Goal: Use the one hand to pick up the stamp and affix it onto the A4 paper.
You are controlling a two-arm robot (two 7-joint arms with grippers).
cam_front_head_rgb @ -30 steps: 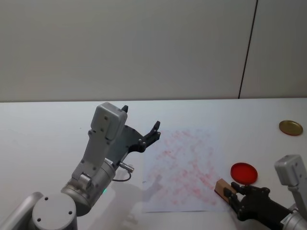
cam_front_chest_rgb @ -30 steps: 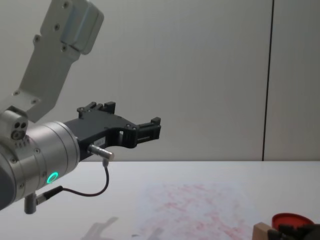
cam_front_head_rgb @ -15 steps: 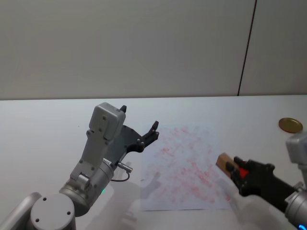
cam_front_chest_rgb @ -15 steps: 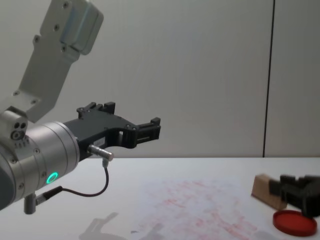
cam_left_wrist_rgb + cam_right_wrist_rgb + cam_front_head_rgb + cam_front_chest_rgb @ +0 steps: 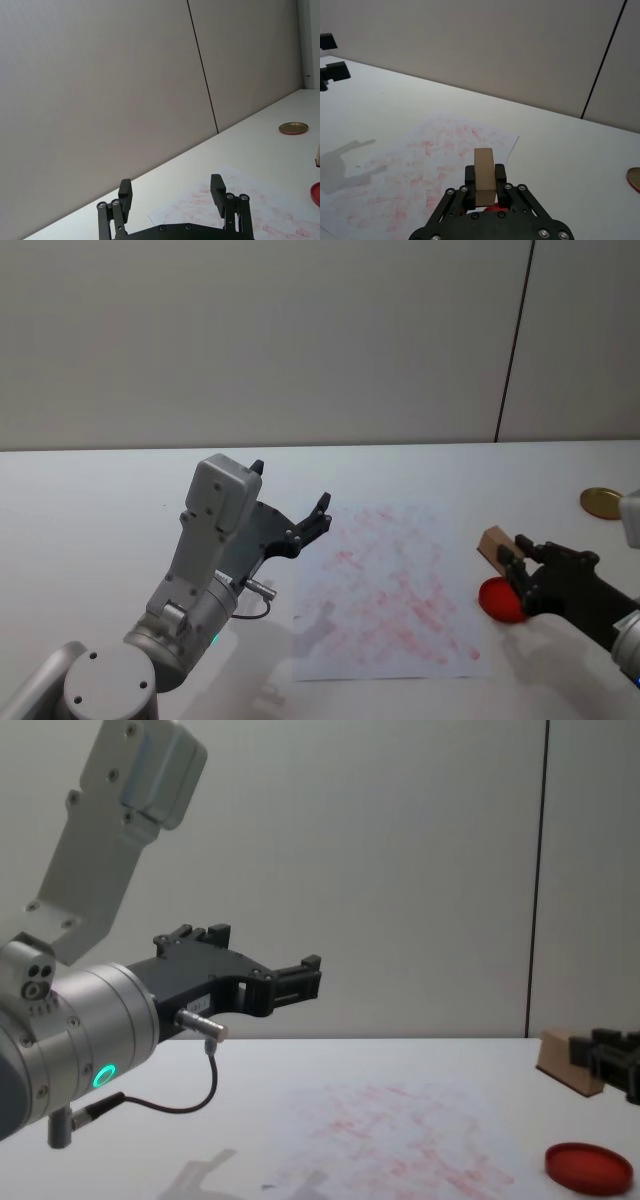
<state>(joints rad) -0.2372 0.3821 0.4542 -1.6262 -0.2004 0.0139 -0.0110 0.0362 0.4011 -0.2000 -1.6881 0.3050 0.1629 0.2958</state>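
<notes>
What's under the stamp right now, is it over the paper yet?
Not yet. The right gripper holds the stamp above the red ink pad, off the A4 paper at its right edge. The stamp's underside is hidden.

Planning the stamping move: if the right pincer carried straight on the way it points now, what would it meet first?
Likely the back wall: the right pincer, holding the stamp raised, points toward it, clear of the idle left pincer. Depth is uncertain.

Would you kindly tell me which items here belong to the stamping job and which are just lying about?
Part of the job:
- right gripper, shut on the stamp, raised above the table
- stamp, the wooden block
- A4 paper, covered in red marks

Lying about or idle:
- red ink pad
- gold lid at the far right
- left gripper, open, parked
</notes>
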